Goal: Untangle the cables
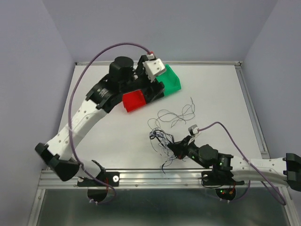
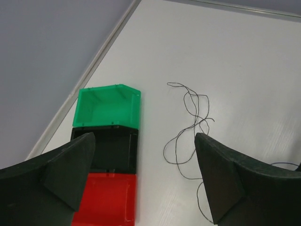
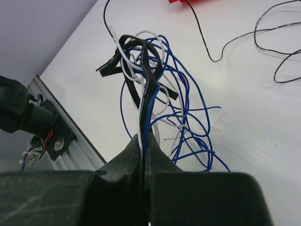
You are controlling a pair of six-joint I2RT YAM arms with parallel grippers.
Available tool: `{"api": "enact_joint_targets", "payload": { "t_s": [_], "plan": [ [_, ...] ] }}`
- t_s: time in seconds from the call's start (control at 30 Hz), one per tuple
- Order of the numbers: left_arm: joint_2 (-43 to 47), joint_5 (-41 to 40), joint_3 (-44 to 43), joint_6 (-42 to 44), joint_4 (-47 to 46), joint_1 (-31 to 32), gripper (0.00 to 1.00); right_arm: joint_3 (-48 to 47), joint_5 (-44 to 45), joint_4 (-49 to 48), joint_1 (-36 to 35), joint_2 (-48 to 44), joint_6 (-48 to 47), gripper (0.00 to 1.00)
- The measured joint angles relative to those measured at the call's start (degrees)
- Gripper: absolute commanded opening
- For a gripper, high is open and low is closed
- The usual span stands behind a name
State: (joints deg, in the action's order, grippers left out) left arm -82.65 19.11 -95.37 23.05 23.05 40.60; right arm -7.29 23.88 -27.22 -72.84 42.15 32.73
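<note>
A white tabletop (image 1: 221, 89) fills the middle of the top view, closed in by plain lavender walls (image 1: 37, 42) at the left, back and right. Along its near edge, at the bottom of the frame, runs a ribbed metal rail (image 1: 155, 178).

Three small open-topped plastic bins stand in a row, side against side. In the left wrist view they sit at the lower left: a green bin (image 2: 109, 106) uppermost, a black bin (image 2: 113, 146) in the middle and a red bin (image 2: 106, 200) lowest, cut off by the bottom edge. In the top view the row lies slantwise in the upper middle. A sliver of the red one shows at the top edge of the right wrist view.
</note>
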Motion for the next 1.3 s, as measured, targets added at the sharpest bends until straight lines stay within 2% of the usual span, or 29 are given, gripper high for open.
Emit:
{"api": "enact_joint_targets", "payload": {
  "t_s": [0.1, 0.3, 0.4, 0.5, 0.77, 1.0, 1.13, 1.27, 1.3],
  "plan": [
    [11.85, 1.27, 8.68, 1.29, -1.09, -0.5, 0.98, 0.0, 2.51, 0.59, 0.0, 0.07, 1.44, 0.01],
    [25.94, 3.23, 28.87, 2.12, -3.72, -0.44, 0.98, 0.0, 6.86, 1.25, 0.0, -4.9, 2.67, 0.01],
    [28.85, 3.87, 38.4, 1.99, -5.4, -0.44, 0.98, 0.0, 8.07, 1.16, 0.0, -6.75, 2.69, 0.0],
    [26.91, 5.79, 45.27, 1.36, -7.78, -0.46, 0.98, 0.0, 8.79, 0.96, 0.0, -7.3, 2.67, 0.01],
    [20.24, 13.99, 47.58, -1.79, -16.94, -0.46, 0.97, -0.04, 9.07, -2.93, 0.0, -4.11, 1.84, 0.01],
    [15.63, 19.89, 47.47, -3.93, -22.84, -0.44, 0.86, -0.07, 9.11, -5.77, 0.0, -1.11, 0.52, 0.01],
    [12.15, 21.31, 46.51, -4.42, -24.33, -0.44, 0.83, -0.11, 9.2, -8.48, 0.0, -0.72, -0.74, 0.01],
    [10.36, 21.9, 46.51, -4.98, -25.24, -0.44, 0.66, -0.33, 9.22, -11.08, 0.0, -0.44, -1.97, 0.0],
    [10.1, 22.05, 46.51, -5.27, -25.57, -0.44, 0.52, -0.46, 9.22, -11.58, 0.0, -0.2, -2.23, 0.0]
  ]
}}
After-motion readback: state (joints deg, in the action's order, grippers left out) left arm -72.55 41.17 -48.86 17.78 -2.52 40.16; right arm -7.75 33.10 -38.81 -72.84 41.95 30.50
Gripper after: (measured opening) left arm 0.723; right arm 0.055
